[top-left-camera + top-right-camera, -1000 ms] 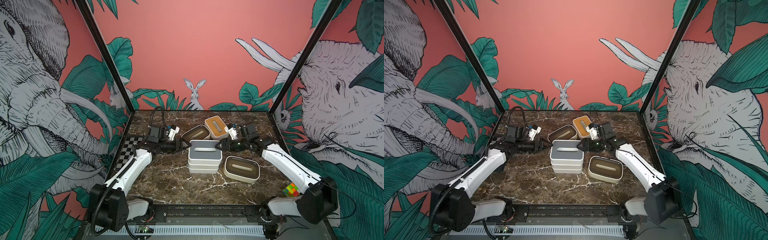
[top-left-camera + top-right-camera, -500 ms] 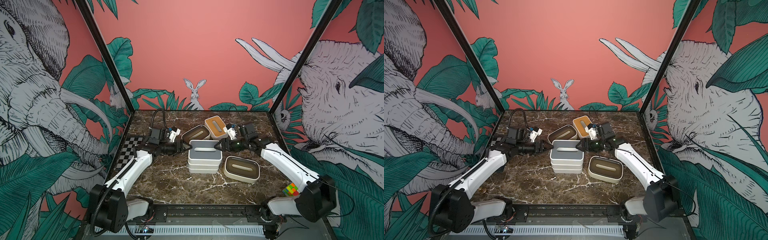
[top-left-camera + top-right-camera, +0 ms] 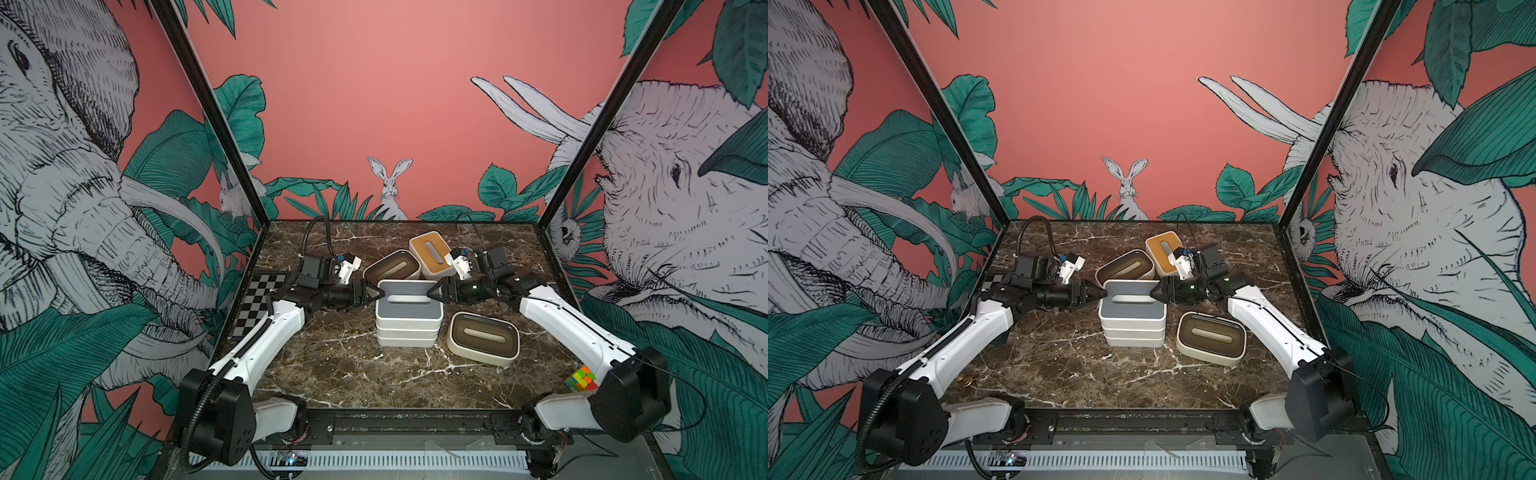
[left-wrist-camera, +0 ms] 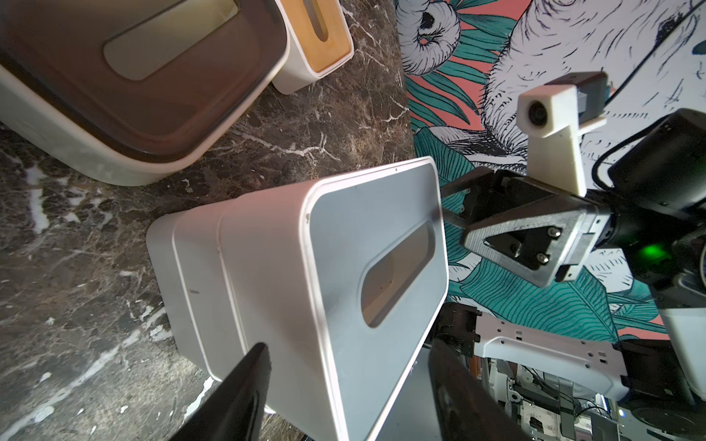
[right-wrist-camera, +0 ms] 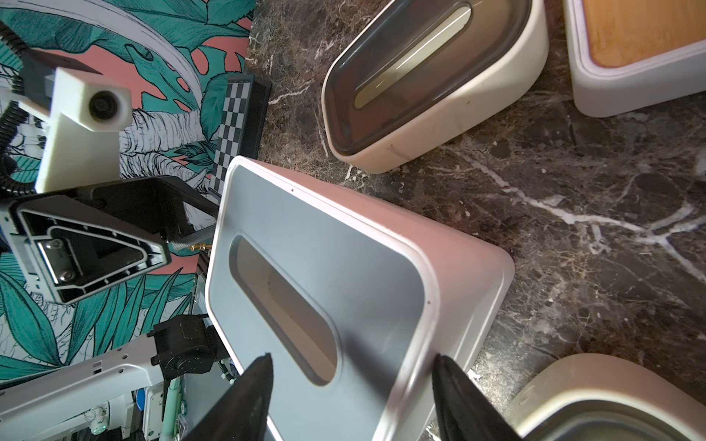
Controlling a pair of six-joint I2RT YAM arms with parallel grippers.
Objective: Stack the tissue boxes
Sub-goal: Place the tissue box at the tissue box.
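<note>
The left arm and right arm have white shells and black joints; a ribbed black hose follows the left one. The black left gripper and right gripper each carry a white camera bracket.

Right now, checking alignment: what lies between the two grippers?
The grey-lidded top box of the stack, with the left gripper and right gripper at its short ends; both top views show it.
</note>
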